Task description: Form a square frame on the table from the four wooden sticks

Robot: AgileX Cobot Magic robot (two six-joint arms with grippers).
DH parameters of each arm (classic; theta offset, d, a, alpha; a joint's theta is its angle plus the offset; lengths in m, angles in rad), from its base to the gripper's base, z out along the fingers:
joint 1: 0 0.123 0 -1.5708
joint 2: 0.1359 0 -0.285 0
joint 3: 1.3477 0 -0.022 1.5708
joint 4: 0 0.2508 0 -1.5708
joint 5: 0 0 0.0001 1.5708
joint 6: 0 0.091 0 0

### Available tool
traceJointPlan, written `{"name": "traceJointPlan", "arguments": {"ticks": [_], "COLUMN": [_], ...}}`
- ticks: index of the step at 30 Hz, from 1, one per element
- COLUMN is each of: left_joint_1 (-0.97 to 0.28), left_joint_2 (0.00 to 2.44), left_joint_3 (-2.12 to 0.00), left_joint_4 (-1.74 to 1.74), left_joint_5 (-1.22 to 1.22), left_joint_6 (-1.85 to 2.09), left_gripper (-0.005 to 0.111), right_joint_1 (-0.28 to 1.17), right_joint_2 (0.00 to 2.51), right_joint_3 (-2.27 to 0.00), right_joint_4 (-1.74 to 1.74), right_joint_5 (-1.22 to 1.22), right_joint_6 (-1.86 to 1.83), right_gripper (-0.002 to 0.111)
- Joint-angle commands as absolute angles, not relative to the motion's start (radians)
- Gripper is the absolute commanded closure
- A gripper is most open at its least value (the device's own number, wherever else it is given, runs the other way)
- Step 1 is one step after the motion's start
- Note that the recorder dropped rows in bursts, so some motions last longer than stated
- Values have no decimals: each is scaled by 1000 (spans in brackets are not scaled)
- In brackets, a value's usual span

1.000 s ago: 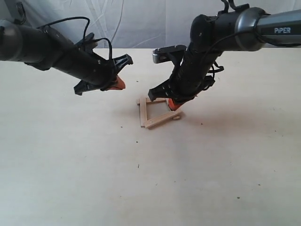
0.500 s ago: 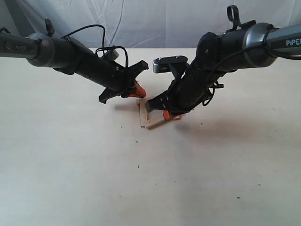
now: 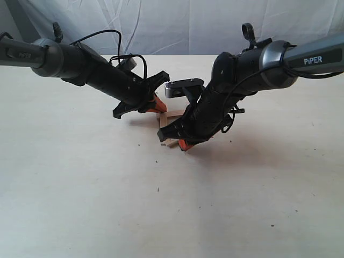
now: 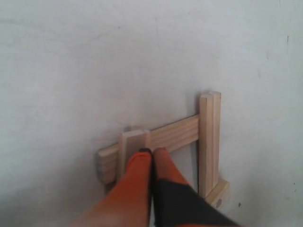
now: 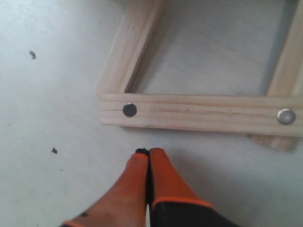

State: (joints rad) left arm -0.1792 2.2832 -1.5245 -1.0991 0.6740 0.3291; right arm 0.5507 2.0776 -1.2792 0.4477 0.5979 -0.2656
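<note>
The four wooden sticks lie together as a rough square frame (image 3: 162, 128) in the middle of the table (image 3: 80, 188). In the left wrist view a cross stick (image 4: 173, 136) meets an upright stick (image 4: 209, 137), and a third stick (image 4: 134, 141) overlaps its other end. My left gripper (image 4: 152, 151) is shut, its orange tips touching that third stick at the frame's far side (image 3: 155, 103). In the right wrist view a stick with two round metal studs lies across two side sticks (image 5: 135, 45). My right gripper (image 5: 149, 152) is shut and empty, just short of that stick on the frame's near side (image 3: 183, 144).
Both black arms lean in over the frame from left and right and hide much of it in the exterior view. A white cloth backdrop (image 3: 177, 21) hangs behind the table's far edge. Tiny dark specks (image 5: 32, 54) dot the tabletop.
My left gripper swung in from the left and came down onto the frame's far corner. My right gripper moved down and left to the frame's near side. The near stick shifted slightly.
</note>
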Motion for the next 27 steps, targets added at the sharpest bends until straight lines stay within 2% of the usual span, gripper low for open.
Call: {"name": "traceJointPlan", "arguments": {"ticks": [1,14,27], "left_joint_1": [-183,-183,-183], "left_joint_2": [2282,2282,2282], "left_joint_3": [-1529,-1529,-1529], "left_joint_4": [-1100,-1079,-1069], "left_joint_5": [670,655,644], "left_joint_6": [334,318,318], "left_gripper": [107,107,107], "right_joint_1": [549,549,549], "right_joint_2": [2071,2093,2125], "right_joint_3": [-1292,-1302,-1302], "right_joint_4": [453,454,381], "right_joint_5": [585,454,511], "right_joint_6": [-273,-273,-282], "right_gripper": [109,109,109]}}
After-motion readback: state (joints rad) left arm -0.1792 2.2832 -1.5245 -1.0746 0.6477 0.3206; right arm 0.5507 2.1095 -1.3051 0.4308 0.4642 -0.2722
